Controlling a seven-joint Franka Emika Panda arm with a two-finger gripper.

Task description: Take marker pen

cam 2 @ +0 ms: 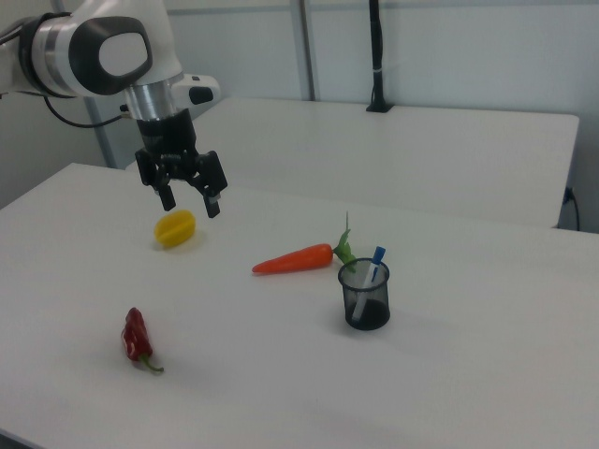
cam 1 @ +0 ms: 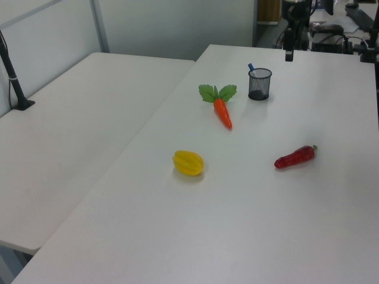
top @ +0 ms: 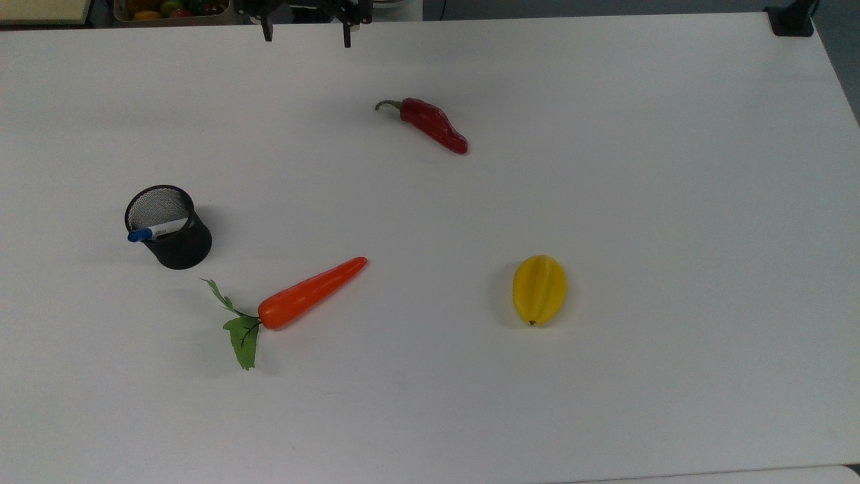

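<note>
Right view shows the claw [cam 2: 191, 202] hanging spread wide and empty above the surface [cam 2: 281, 374], well apart from the marker pen [cam 2: 373, 265]. The marker pen stands tilted inside the black mesh cup [cam 2: 365, 297], blue cap up, leaning on the rim just beside the carrot [cam 2: 295, 259]. A good pick likely means coming down over the cap, aligning the fingers across the barrel and lifting along its tilt so the cup does not tip. The barrel's lower part is hidden by the mesh, and its print cannot be read.
</note>
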